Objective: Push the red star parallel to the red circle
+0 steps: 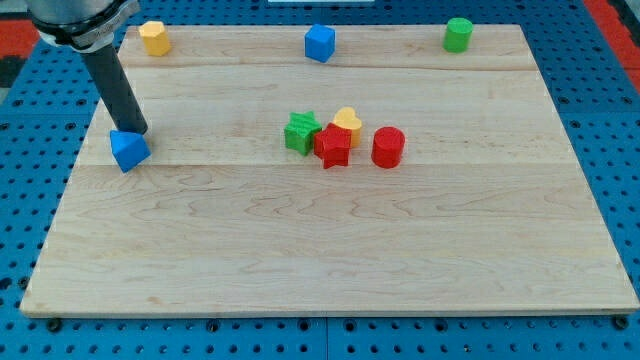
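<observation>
Tabletop of pale wood lies on a blue pegboard base, and eight small blocks sit on it. My tip is at the view's left, at the end of the dark rod, touching or just above the top edge of the blue block, an angular shape I cannot name for sure. There is no end effector with jaws here, only the rod, so nothing stands apart or together.

The red star sits near the middle of the board, well apart from my tip. It touches the green star on its left side and the yellow heart just behind it toward the view's top. The red circle, a short cylinder, stands just beside the red star on the view's right, with a small gap between them, at about the same height in the view.

Along the view's top edge stand a yellow block at the left, a blue cube in the middle and a green cylinder at the right
</observation>
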Controlling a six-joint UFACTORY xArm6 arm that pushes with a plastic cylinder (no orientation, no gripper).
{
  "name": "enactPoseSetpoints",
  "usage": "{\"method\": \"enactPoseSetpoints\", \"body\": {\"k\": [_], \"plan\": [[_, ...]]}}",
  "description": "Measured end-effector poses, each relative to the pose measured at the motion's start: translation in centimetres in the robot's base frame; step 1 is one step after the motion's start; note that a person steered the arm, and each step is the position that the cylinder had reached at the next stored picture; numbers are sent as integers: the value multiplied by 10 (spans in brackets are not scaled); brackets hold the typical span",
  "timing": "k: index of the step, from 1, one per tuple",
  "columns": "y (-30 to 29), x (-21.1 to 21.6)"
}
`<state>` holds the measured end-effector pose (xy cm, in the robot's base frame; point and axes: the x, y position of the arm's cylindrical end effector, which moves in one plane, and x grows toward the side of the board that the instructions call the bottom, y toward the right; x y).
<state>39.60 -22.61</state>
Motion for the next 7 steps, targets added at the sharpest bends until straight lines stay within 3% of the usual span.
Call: {"method": "enactPoseSetpoints", "body": {"k": [1,2,4,7], "plan": [[19,-4],[73,-12],[165,59],[293,5]]}}
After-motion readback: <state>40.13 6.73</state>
